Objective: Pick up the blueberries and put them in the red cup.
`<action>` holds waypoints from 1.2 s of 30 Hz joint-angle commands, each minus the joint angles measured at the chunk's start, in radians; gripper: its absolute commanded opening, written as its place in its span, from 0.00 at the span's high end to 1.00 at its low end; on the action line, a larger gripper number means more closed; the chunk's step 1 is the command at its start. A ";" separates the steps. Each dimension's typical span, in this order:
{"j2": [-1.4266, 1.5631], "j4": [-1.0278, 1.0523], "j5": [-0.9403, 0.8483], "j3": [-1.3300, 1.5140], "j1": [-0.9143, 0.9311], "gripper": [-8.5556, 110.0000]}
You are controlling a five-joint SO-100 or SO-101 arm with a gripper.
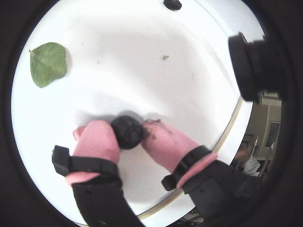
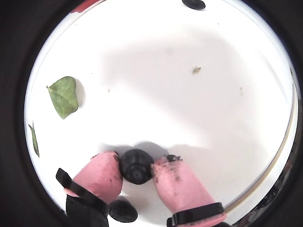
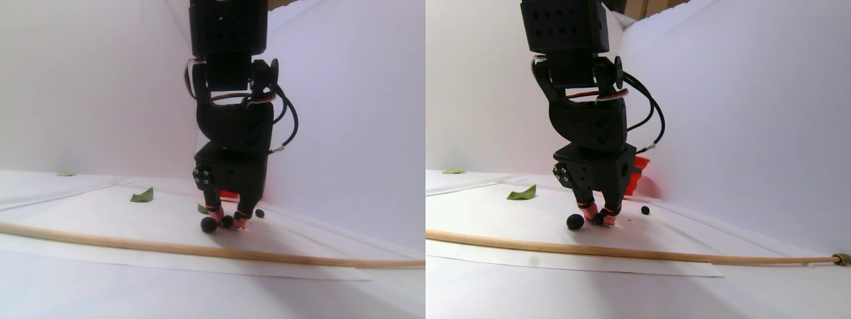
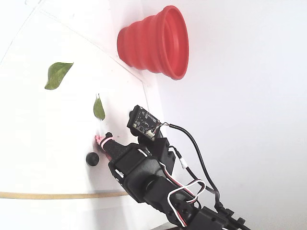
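Note:
My gripper is down at the white table, its two pink fingertips pressed against either side of a dark round blueberry. The other wrist view shows the same grip on that berry, and a second blueberry lying by the left finger. A third blueberry lies farther off. In the fixed view the red cup stands well away from the gripper, with a loose blueberry close to the fingers. In the stereo pair view the red cup is partly hidden behind the arm.
Green leaves lie on the white sheet between the gripper and the cup. A long wooden stick runs across the sheet's front edge. White walls close in behind the cup. A black camera housing juts in at the right.

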 commanded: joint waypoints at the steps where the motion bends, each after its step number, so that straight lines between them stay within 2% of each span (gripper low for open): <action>1: 0.126 -0.014 -0.020 0.005 0.005 0.83; 22: 0.281 -0.031 -0.156 0.009 0.034 0.83; 36: 0.302 -0.130 -0.287 -0.026 0.046 0.83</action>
